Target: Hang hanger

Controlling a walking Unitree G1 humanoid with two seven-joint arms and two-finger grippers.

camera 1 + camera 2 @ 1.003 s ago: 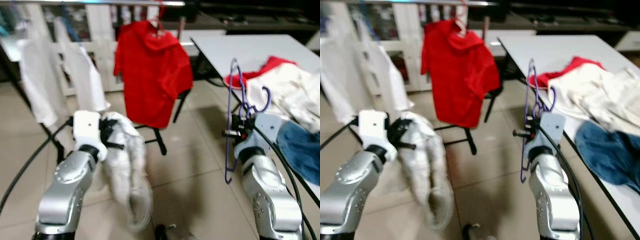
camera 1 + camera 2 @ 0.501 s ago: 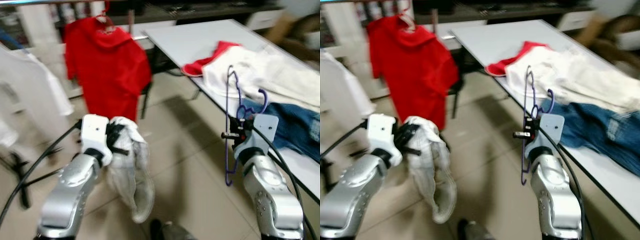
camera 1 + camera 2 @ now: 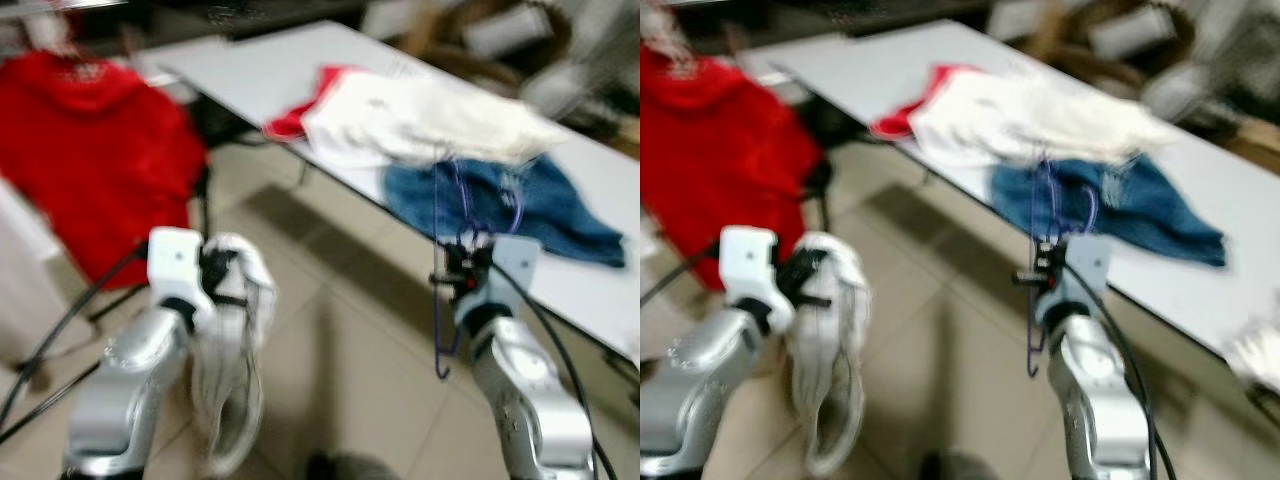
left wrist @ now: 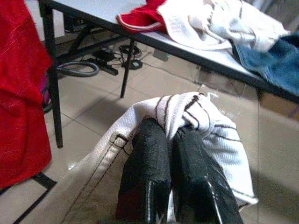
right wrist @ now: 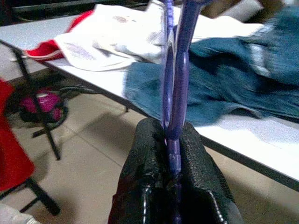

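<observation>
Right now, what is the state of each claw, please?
Left claw: shut on the white garment, which hangs below it.
Right claw: shut on the purple hanger, held upright beside the table.

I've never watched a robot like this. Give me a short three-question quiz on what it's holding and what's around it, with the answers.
1. True or false: the right gripper is shut on a thin purple plastic hanger.
2. What does the left gripper hold?
A. a blue denim garment
B. a white cloth garment with dark seams
C. a red shirt
3. Fill in: the blue denim garment lies on the ______.

Key
1. True; the jaws pinch the hanger's bar, and it stands upright.
2. B; the jaws are closed on a fold of the white cloth garment, which hangs down over the tiled floor.
3. The long white table, beside a white garment.
</observation>
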